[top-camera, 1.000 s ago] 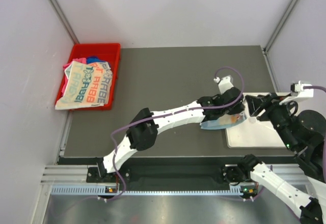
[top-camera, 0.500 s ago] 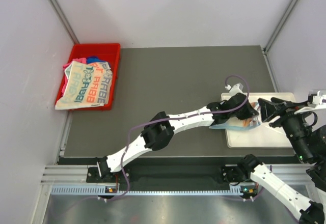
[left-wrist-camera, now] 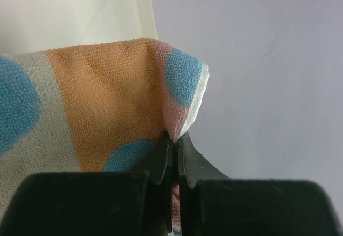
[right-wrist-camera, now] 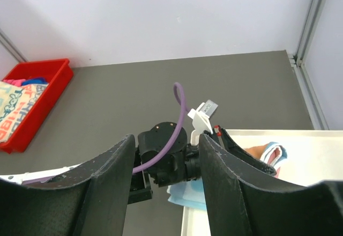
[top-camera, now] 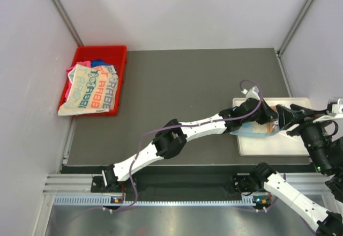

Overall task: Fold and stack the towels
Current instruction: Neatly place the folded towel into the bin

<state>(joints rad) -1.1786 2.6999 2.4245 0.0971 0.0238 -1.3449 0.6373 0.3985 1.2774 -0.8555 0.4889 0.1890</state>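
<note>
Grey table, white walls on three sides. Left arm is stretched across to the white tray at the right. Left gripper is pressed together, pinching a fold of the light blue patterned towel, which has orange and blue patches. That towel lies at the tray's left edge, one part hanging over onto the table. Right gripper sits just beside it over the tray, jaws spread and holding nothing. Other towels are piled in the red bin at far left: cream lettered towel on top, draped over the front rim, with pink and royal blue showing behind.
</note>
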